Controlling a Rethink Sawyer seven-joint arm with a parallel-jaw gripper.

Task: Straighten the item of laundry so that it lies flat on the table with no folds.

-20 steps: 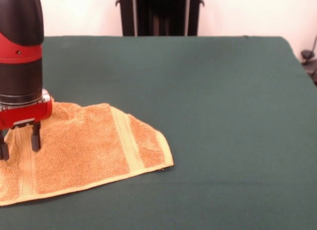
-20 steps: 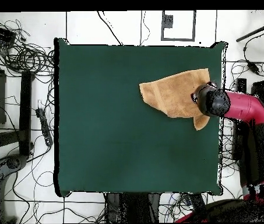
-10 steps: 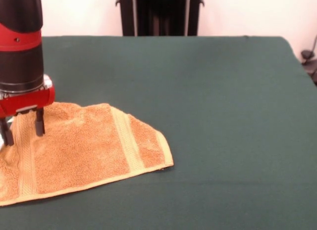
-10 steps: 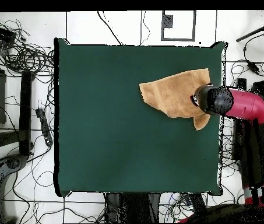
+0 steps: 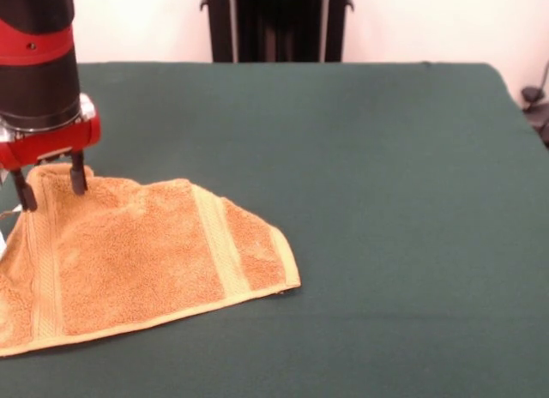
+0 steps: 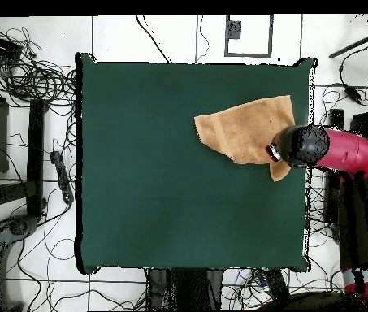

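The orange-tan towel (image 5: 146,256) lies on the green table (image 5: 386,201) at the front left, its left part cut off by the picture's edge. It is not square: its right side slants to a point and paler bands run across it. My gripper (image 5: 50,188) is open, with one black finger (image 5: 79,179) at the towel's far edge and the other just off that edge. In the overhead view the towel (image 6: 244,130) sits by the table's (image 6: 154,179) right edge, and the arm's end covers the gripper (image 6: 278,152) over the towel's lower right part.
The black pedestal (image 5: 274,25) stands beyond the table's far side. Several cables (image 6: 24,73) and stands lie on the floor round the table. The towel is close to the table's right edge (image 6: 307,162) in the overhead view.
My gripper has risen and moved back from the towel's middle-left to its far edge, staying open. The towel has hardly moved.
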